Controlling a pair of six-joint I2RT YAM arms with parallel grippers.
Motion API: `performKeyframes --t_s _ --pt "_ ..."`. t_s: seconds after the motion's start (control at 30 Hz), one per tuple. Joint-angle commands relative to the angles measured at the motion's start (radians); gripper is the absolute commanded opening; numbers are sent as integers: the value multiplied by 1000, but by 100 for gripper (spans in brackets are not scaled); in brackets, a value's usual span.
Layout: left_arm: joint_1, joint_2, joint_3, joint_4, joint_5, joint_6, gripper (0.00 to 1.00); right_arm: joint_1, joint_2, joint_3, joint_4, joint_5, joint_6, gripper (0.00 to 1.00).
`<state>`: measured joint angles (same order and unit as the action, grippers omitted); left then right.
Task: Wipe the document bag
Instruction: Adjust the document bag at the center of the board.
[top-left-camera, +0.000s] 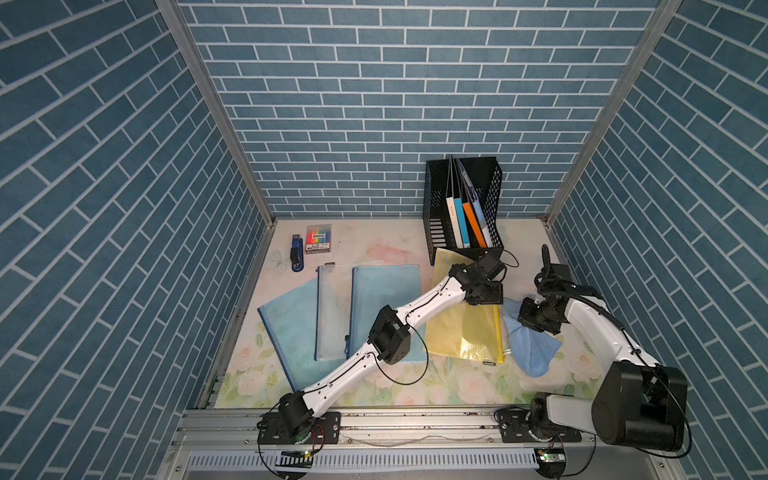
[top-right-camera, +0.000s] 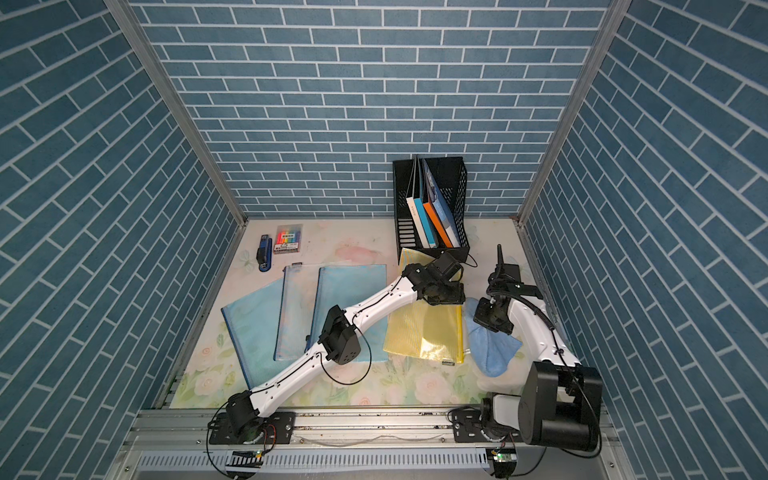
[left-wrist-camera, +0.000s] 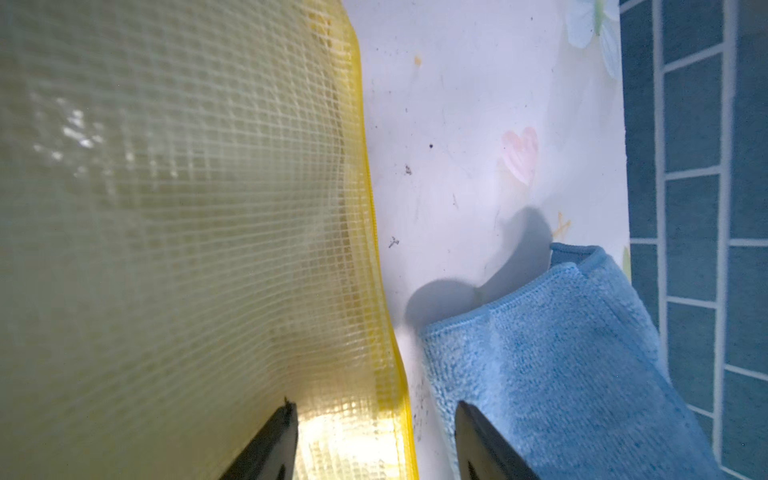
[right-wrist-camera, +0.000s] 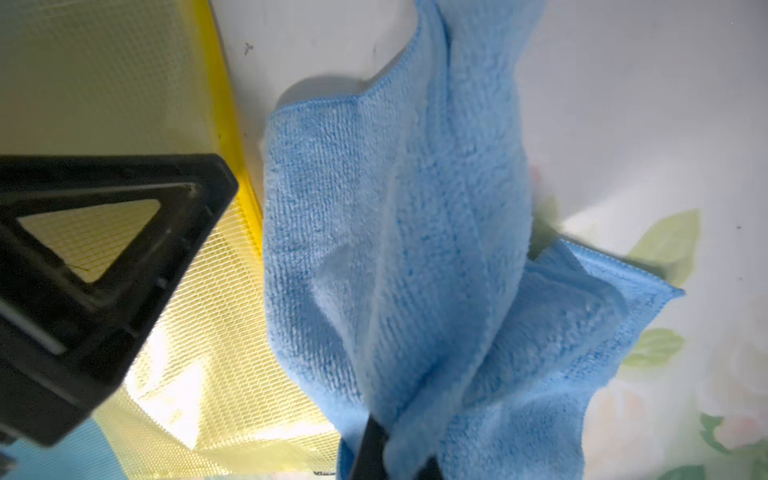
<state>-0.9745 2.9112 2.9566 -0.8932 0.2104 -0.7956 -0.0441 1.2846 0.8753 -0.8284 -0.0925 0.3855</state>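
I see the yellow mesh document bag (top-left-camera: 465, 332) flat on the table (top-left-camera: 374, 245), my left arm (top-left-camera: 424, 301) stretched diagonally over it with the left gripper (left-wrist-camera: 374, 407) parted above its edge, the right gripper (right-wrist-camera: 395, 440) clamped on the blue cloth (right-wrist-camera: 395, 208) alongside.

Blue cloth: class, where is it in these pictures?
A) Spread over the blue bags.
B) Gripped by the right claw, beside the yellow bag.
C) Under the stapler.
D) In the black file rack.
B: the right wrist view shows the right claw shut on the bunched blue cloth, which lies beside the yellow document bag.
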Motion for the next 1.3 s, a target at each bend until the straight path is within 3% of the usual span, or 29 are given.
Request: performKeyframes --t_s 0.0,0.2,0.37,0.57,0.83,1.1,1.27 --pt "3 -66 7 -16 -19 63 72 -13 3 31 -43 48 -40 0" --pt "7 -175 7 -46 -96 181 84 -22 15 61 -57 78 -61 0" --pt "21 -264 7 -77 -106 276 86 -23 24 100 -79 89 -77 0" --pt "99 -308 6 -205 -155 281 89 -21 -29 169 -125 84 -97 0" --pt "227 -280 7 -240 -109 276 88 -1 -40 260 -174 9 -92 0" --pt "384 -247 6 -256 67 283 86 61 -25 216 -140 8 -68 0" --pt "441 -242 3 -336 21 290 87 83 -24 187 -113 9 -61 0"
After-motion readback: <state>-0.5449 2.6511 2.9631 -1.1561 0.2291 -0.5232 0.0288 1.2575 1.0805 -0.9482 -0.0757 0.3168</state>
